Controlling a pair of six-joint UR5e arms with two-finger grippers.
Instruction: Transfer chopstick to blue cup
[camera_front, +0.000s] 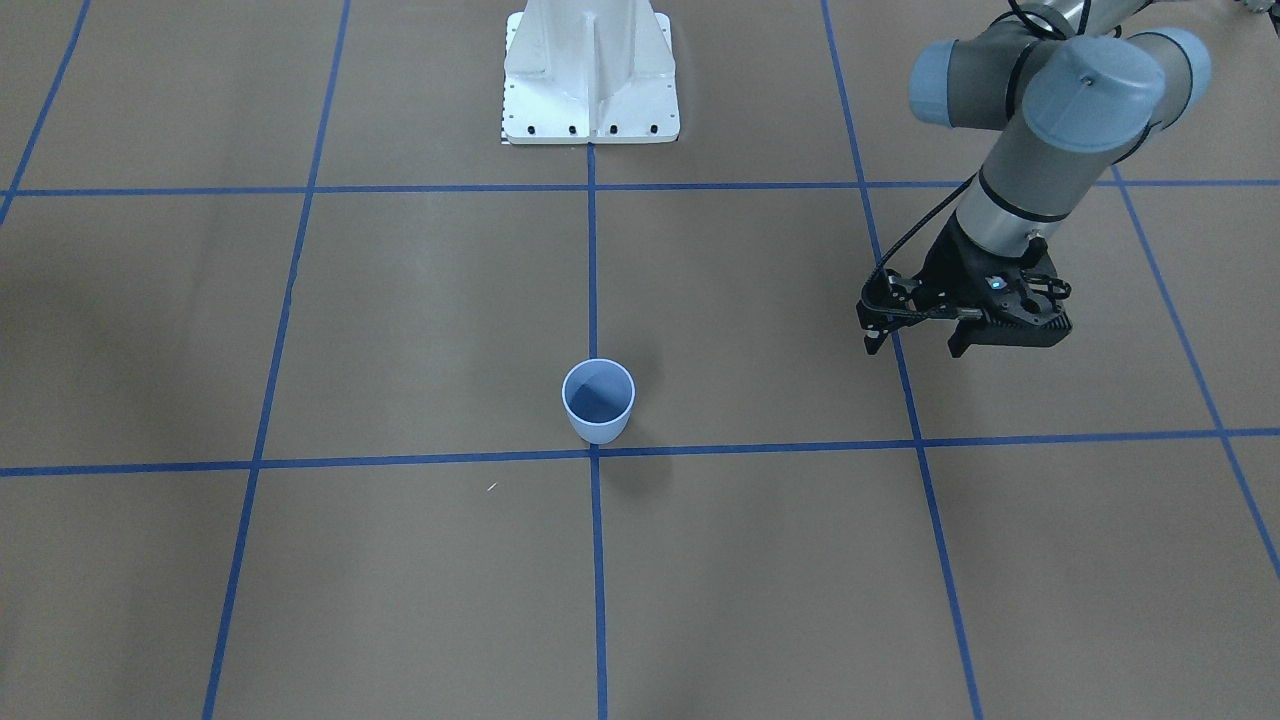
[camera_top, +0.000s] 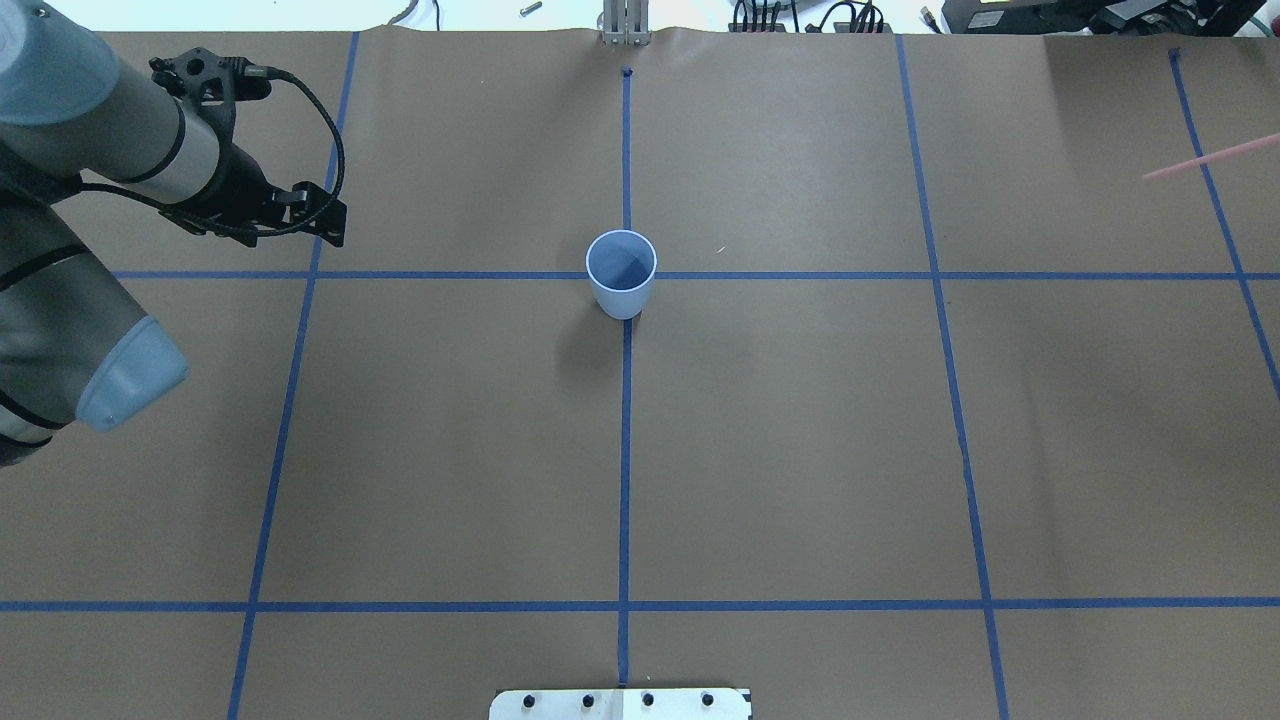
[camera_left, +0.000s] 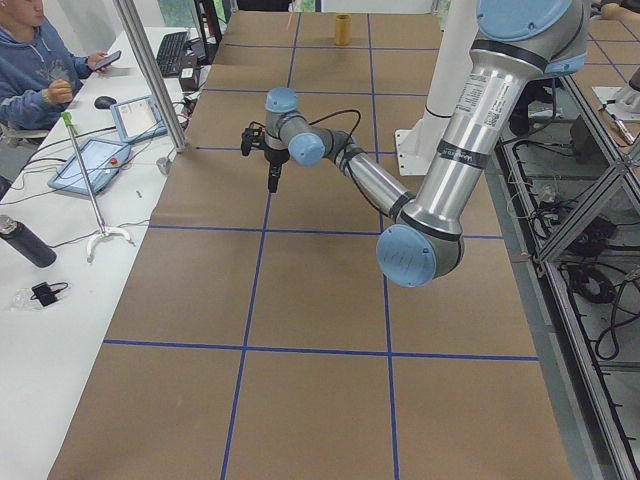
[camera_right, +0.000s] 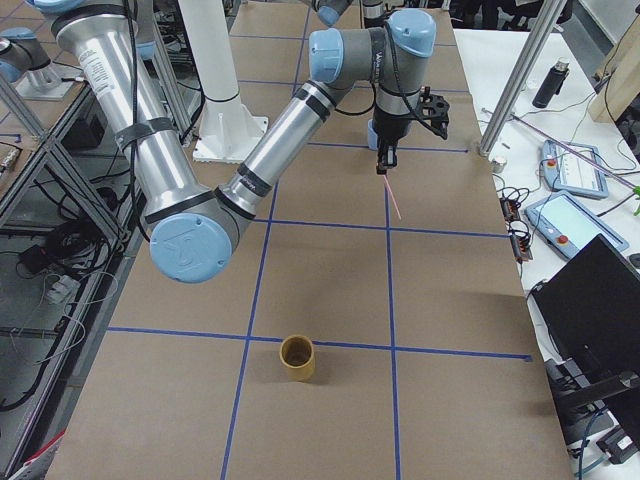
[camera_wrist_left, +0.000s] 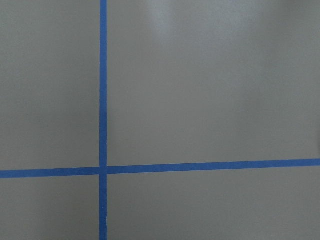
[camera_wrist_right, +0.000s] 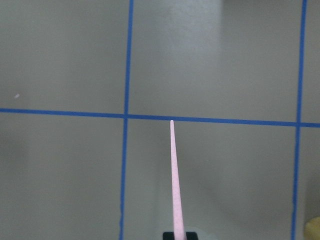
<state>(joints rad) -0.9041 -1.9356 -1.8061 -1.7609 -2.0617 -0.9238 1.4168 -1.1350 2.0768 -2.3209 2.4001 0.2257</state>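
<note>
1. front-facing view: blue cup (camera_front: 598, 405) upright on the table (camera_front: 400, 330) just under centre, at a crossing of blue tape lines (camera_front: 592, 280). at 3 o'clock of it, well apart, left gripper (camera_front: 912, 348), pointing down, jaws spread wide with nothing between.
2. overhead view: blue cup at 12 o'clock of centre, left gripper out at 9 o'clock of it. far off at 2 o'clock, at the frame edge, chopstick (camera_top: 1210, 158), only partly in frame, well apart from the cup.
3. exterior left view: near arm reaching toward 11 o'clock, left gripper hanging over the table. tan cup (camera_left: 343, 28) at 12 o'clock, person (camera_left: 30, 85) seated at 10 o'clock.
4. exterior right view: right gripper (camera_right: 383, 162) at 12 o'clock, pointing down, chopstick hanging from it and slanting toward 5 o'clock. tan cup standing at 6 o'clock.
5. left wrist view: table paper and a crossing of blue tape lines at 7 o'clock.
6. right wrist view: chopstick running from 6 o'clock up to centre, clamped at its base by the right gripper, tip over a tape line.
</note>
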